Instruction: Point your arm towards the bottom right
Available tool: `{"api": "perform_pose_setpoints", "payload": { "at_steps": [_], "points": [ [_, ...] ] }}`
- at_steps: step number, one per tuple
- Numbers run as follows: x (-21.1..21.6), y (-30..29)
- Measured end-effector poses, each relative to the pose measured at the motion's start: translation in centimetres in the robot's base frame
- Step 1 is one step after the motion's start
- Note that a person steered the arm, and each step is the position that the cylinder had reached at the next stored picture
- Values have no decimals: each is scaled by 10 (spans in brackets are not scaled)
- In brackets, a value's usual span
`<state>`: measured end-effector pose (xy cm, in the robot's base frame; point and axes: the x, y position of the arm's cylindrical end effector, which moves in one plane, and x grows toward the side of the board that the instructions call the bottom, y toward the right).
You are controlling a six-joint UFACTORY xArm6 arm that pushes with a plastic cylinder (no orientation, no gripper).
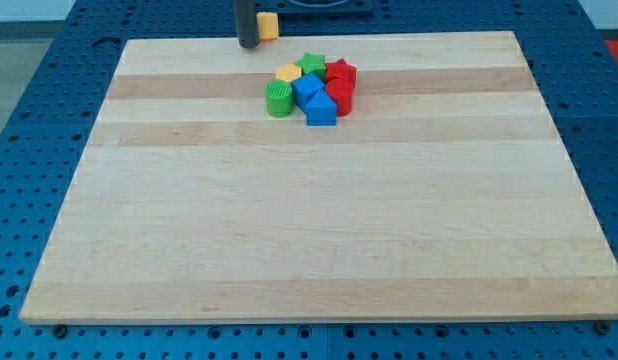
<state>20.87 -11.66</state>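
**A:** ok so my tip (pixel 249 45) sits at the view's top, left of centre, right on the far edge of the tabletop (pixel 189 250). There's no hand on this rig, just the rod, so nothing to open or clench. An orange-yellow block (pixel 268 26) is touching the rod on its right side.

**B:** and the pile?

**A:** Below and right of the tip, apart from it: green cylinder (pixel 278 98), yellow block (pixel 288 73), two blue blocks (pixel 315 100), green star (pixel 311 65), red star (pixel 341 72) and another red block (pixel 339 96), all bunched together.

**B:** bottom right corner (pixel 589 300) is bare, well away. A straight diagonal probably ploughs through the pile.

**A:** yeah, I'd swing down the left of the green cylinder first, then cut across.
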Motion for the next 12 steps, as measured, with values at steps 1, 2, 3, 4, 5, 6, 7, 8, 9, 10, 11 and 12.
{"api": "perform_pose_setpoints", "payload": {
  "at_steps": [1,2,3,4,5,6,7,8,9,10,11,12],
  "points": [
    [37,-32],
    [65,-62],
    [80,-101],
    [87,-144],
    [89,-186],
    [90,-187],
    [113,-173],
    [192,-140],
    [260,-109],
    [305,-87],
    [343,-70],
    [381,-38]
  ]
}}
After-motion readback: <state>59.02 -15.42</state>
